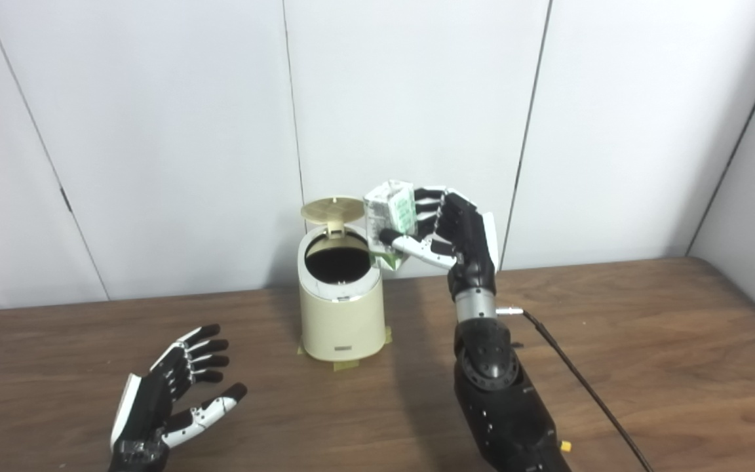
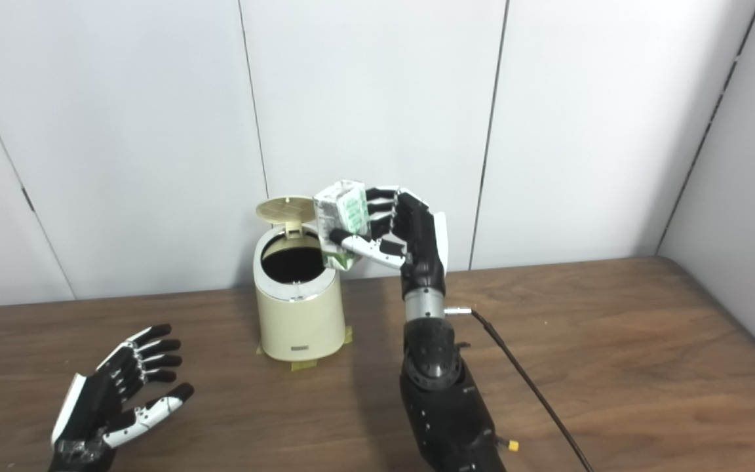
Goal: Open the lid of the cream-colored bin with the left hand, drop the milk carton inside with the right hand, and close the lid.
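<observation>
Above bin [image 1: 341, 314] rim, raised right robot hand [image 1: 449, 233] gripping milk carton [image 1: 390, 219]

Soft, even light is filling the room, and the white wall [image 1: 417, 98] is looking bright. The bin [image 1: 341, 308] is casting a faint shadow toward 3 o'clock on the brown table [image 1: 646, 341]. Everything is looking a little fuzzy and grainy, with no strong glare showing.
</observation>
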### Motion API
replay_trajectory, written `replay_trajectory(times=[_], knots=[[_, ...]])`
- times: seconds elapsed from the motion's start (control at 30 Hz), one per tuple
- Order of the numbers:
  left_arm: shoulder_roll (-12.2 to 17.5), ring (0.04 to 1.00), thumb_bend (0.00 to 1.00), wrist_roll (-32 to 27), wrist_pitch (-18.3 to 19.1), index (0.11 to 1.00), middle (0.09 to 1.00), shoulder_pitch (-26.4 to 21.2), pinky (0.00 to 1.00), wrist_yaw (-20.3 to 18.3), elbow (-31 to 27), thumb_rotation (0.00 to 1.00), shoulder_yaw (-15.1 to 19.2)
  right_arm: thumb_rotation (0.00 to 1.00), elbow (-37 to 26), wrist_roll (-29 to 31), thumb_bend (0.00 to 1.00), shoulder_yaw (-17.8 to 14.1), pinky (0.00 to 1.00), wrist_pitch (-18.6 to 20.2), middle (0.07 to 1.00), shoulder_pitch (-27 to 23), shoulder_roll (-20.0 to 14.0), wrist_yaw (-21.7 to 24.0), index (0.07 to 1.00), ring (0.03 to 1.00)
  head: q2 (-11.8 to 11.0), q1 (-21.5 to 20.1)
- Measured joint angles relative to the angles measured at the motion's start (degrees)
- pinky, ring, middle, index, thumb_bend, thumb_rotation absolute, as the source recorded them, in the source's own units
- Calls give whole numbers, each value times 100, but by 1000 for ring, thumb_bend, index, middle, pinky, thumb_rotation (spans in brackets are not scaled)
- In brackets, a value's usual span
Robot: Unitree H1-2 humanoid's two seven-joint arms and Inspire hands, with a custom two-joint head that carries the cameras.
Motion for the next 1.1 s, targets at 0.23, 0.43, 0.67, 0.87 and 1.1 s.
replay_trajectory(times=[0.23, 0.43, 0.67, 0.87, 1.1], knots=[[-104, 691, 727, 28, 15, 801, 745, 10, 625, 80, -57, 126, -18, 0, 281, -251, 525, 146, 283, 12, 443, -177, -9, 19, 513, 332, 26, 149], [-209, 690, 731, 76, 38, 799, 744, 35, 628, 134, -149, 144, -32, 0, 570, -284, 525, 183, 280, -1, 442, -273, -4, 6, 517, 329, 35, 237], [-310, 695, 722, 123, 103, 798, 745, 67, 624, 184, -226, 119, -76, 0, 1089, -292, 525, 208, 276, -82, 447, -549, 25, -70, 513, 328, 44, 325], [-418, 699, 712, 172, 253, 797, 749, 141, 619, 223, -358, 108, -98, 0, 1531, -723, 526, 504, 281, -417, 452, -715, -5, -248, 509, 333, 70, 405], [-443, 697, 717, 259, 282, 800, 748, 156, 614, 260, -400, 114, -119, 0, 1768, -667, 527, 531, 272, -585, 453, -794, 17, -216, 504, 332, 106, 413]])
